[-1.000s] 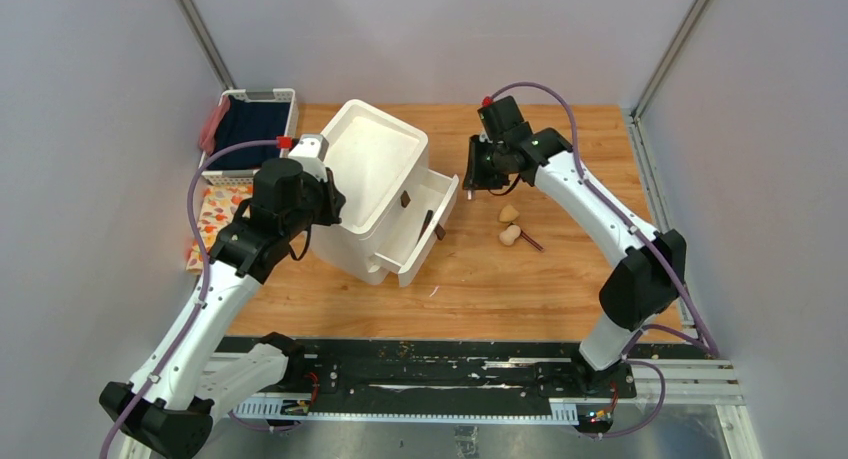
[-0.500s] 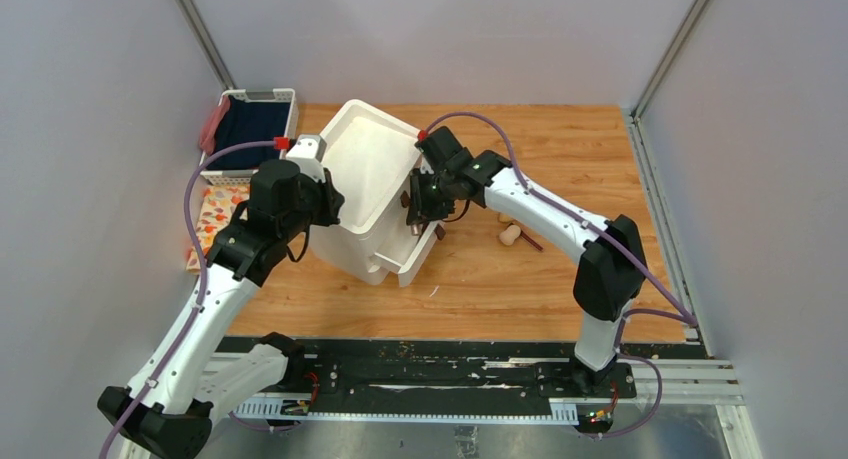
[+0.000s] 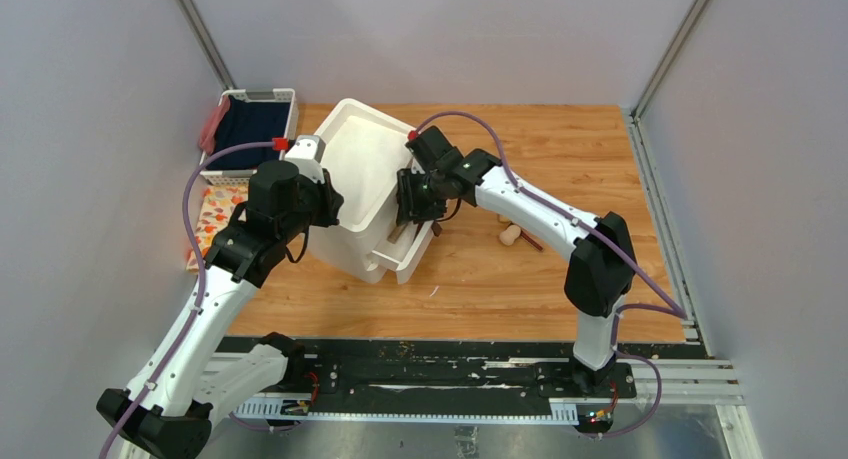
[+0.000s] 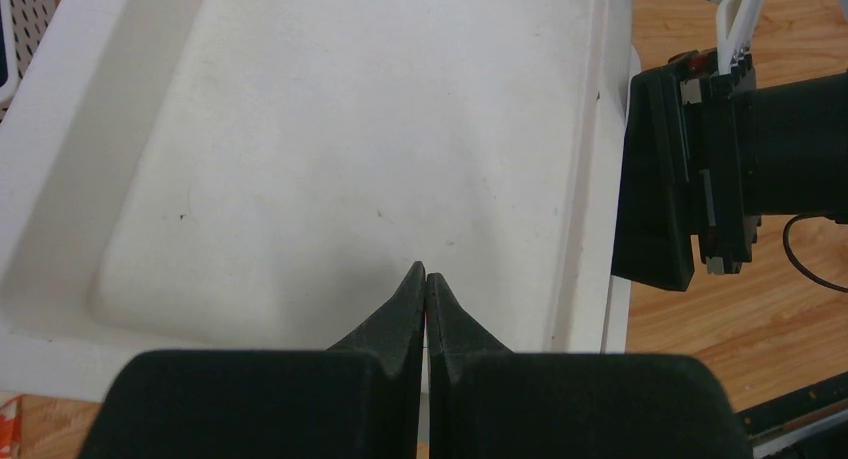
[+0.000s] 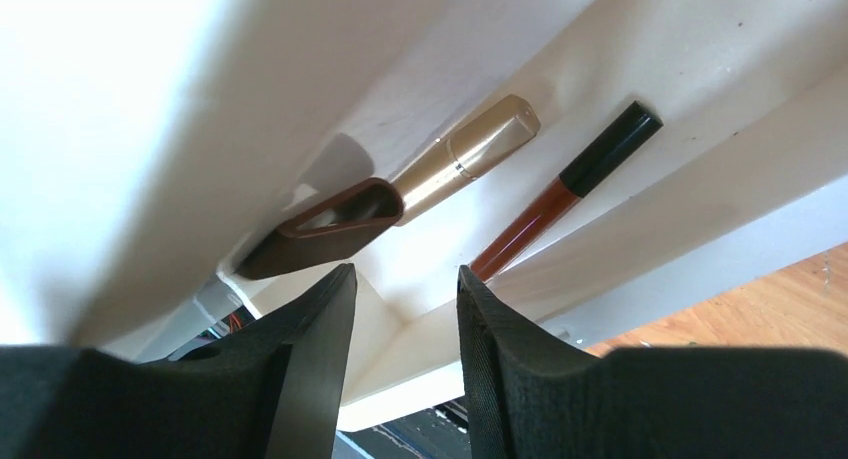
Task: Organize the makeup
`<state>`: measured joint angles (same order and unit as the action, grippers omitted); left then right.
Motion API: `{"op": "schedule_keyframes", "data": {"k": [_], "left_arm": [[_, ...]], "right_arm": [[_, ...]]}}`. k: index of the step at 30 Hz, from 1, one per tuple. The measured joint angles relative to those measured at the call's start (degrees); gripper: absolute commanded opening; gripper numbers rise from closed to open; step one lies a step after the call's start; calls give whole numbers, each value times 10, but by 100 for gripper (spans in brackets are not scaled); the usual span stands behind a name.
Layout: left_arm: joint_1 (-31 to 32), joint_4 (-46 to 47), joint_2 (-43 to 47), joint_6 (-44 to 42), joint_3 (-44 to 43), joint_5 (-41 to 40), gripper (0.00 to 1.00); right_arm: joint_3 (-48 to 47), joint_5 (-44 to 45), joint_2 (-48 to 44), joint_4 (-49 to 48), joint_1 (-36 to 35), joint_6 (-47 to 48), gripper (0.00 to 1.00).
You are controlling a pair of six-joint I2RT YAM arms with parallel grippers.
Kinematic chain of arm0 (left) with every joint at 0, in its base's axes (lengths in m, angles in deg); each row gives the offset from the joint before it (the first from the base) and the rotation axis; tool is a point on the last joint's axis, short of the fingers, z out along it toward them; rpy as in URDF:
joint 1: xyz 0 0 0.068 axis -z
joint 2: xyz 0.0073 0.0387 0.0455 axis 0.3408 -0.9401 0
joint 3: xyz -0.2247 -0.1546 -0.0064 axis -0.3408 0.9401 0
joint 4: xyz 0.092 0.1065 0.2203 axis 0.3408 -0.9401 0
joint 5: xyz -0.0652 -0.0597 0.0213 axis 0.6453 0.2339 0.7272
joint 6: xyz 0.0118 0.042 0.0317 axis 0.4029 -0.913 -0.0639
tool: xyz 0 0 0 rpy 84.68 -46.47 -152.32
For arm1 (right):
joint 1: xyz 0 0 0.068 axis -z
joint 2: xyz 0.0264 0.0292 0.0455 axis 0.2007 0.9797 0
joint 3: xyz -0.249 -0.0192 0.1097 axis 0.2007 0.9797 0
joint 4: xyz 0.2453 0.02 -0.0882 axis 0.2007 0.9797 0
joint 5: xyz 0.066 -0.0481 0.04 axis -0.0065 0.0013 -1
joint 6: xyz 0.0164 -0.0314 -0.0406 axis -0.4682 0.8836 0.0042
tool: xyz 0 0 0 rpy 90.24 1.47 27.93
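Observation:
The white drawer box [image 3: 360, 169] stands tilted at centre-left with its bottom drawer [image 3: 408, 257] partly open. My right gripper [image 3: 412, 211] is open at the drawer's front. In the right wrist view its open jaws [image 5: 400, 279] sit just under a brown knob [image 5: 320, 229], and the drawer holds a gold tube [image 5: 465, 159] and a reddish-brown and black pencil [image 5: 560, 194]. My left gripper [image 4: 425, 277] is shut and empty over the box's recessed top [image 4: 350, 149]. A beige sponge [image 3: 510, 235] and a dark stick [image 3: 531, 243] lie on the table right of the box.
A white basket [image 3: 262, 92] with dark blue cloth stands at the back left corner, with a patterned pad [image 3: 213, 214] in front of it. Grey walls close in on three sides. The right arm's link crosses above the sponge.
My right arm has swung left from the back of the table to the drawer's front. The drawer and the box have shifted slightly left. The left arm has barely moved.

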<state>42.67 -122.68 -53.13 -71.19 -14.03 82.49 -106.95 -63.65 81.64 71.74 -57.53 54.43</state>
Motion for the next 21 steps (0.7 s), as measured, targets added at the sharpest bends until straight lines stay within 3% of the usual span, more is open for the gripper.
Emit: {"op": "schedule_keyframes", "data": {"k": [5, 13, 18, 21], "left_arm": [[0, 0, 0, 0, 0, 0, 0], [0, 0, 0, 0, 0, -4, 0], [0, 0, -1, 2, 0, -2, 0], [0, 0, -1, 3, 0, 1, 0]], "right_arm": [[-24, 44, -6, 23, -10, 22, 40], [-13, 256, -142, 104, -8, 60, 41], [32, 339, -232, 140, 18, 75, 41], [82, 360, -239, 159, 56, 81, 41]]}}
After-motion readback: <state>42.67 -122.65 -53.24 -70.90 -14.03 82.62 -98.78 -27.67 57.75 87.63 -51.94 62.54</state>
